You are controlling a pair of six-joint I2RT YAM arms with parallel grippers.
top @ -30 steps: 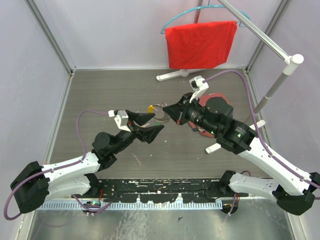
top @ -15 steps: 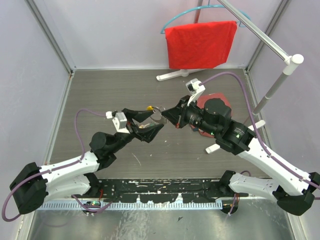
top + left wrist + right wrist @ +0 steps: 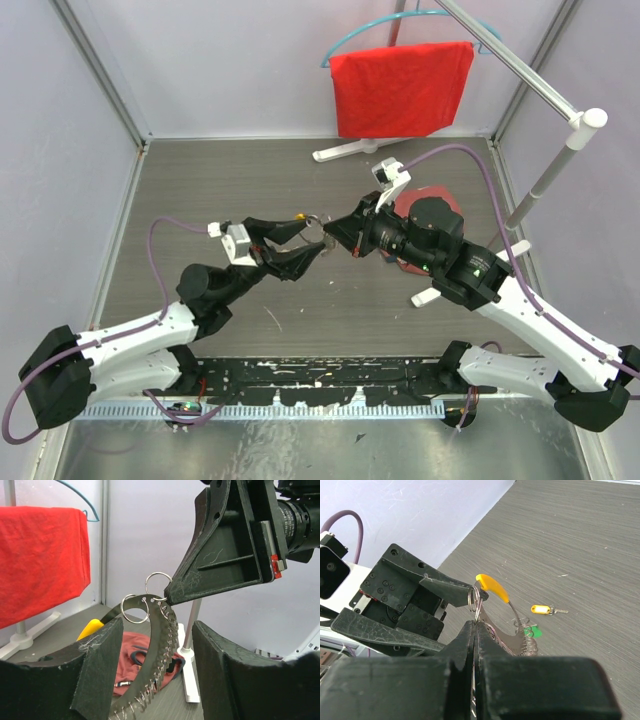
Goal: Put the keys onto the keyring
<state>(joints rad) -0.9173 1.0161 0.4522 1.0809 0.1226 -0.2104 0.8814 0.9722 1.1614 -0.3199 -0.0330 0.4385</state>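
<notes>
The keyring (image 3: 155, 645) is a curved grey strip lined with small wire rings, with a yellow curved section (image 3: 492, 588). My right gripper (image 3: 475, 625) is shut on its top end, just under two plain rings (image 3: 158, 582), and holds it above the table. My left gripper (image 3: 157, 672) is open, and the strip hangs between its two fingers (image 3: 97, 672). In the top view the grippers meet mid-table, left (image 3: 290, 245) and right (image 3: 327, 235). The gold-orange key (image 3: 541, 610) lies on the table. The green key (image 3: 534, 631) sits by the strip's lower end; whether it is attached I cannot tell.
A red cloth (image 3: 400, 88) hangs on a teal hanger on a white stand (image 3: 350, 150) at the back. A reddish cloth (image 3: 435, 195) lies under my right arm. A white pole (image 3: 545, 180) stands at the right, with grey walls on both sides.
My left gripper has risen slightly, its open fingers now either side of the keyring. My right gripper has barely moved, still shut on the keyring.
</notes>
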